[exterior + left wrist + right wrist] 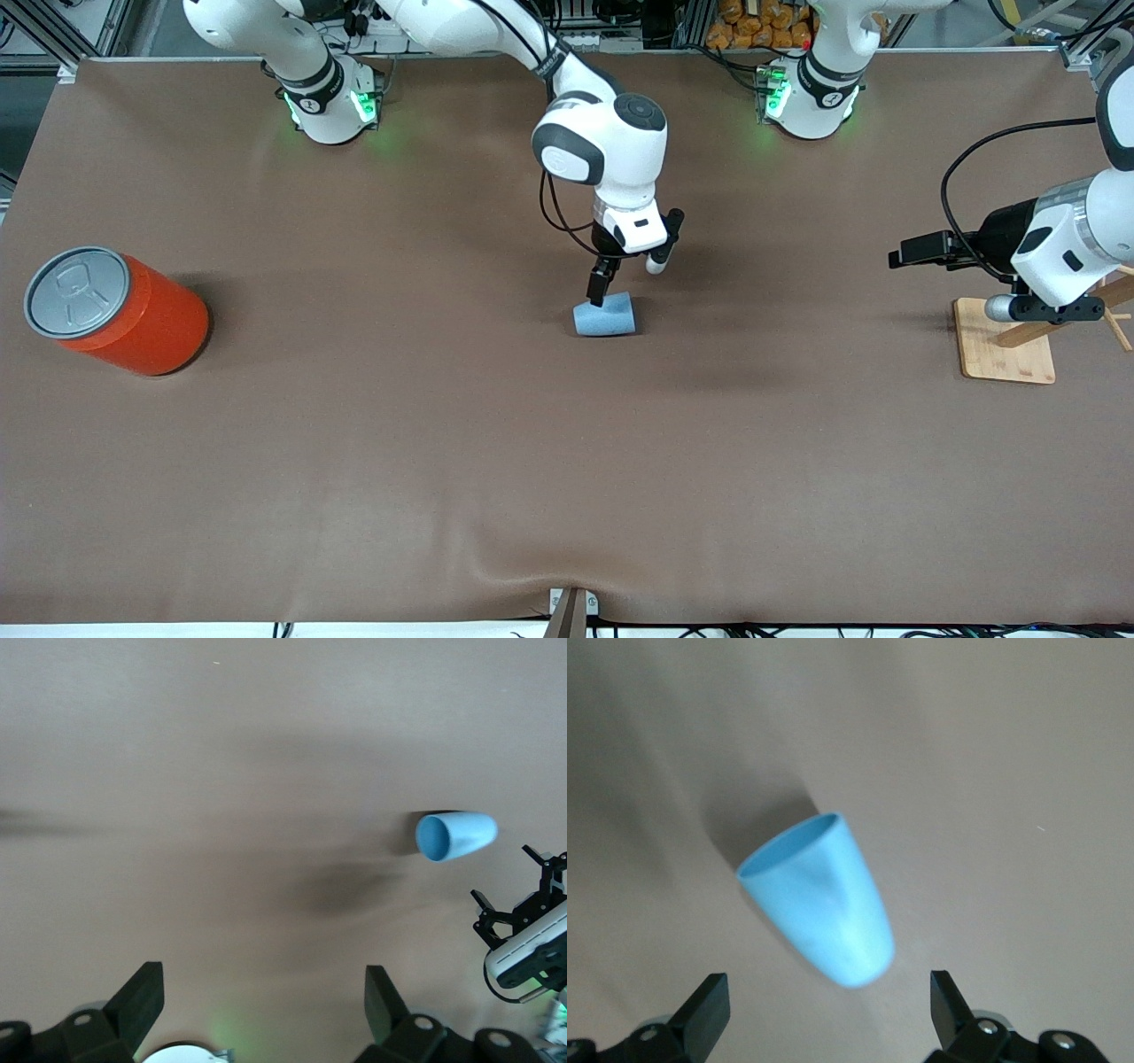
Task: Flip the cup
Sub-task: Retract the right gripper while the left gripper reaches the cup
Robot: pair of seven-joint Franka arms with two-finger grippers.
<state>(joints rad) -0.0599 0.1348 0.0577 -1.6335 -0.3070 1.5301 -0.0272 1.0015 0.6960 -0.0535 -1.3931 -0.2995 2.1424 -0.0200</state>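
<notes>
My right gripper spread wide, empty, hovering just over cup. Cup on its side mid-table, long axis along table's length, mouth toward left arm's end. Right arm much nearer. Left gripper spread too, waiting over bare table.

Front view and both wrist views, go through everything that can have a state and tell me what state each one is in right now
cup: lying on its side on the table, not gripped.
can: standing upright, grey lid on, at the right arm's end.
wooden stand: on the table at the left arm's end.
right gripper: fingers open, just over the cup.
left gripper: fingers open, waiting over bare table.
</notes>
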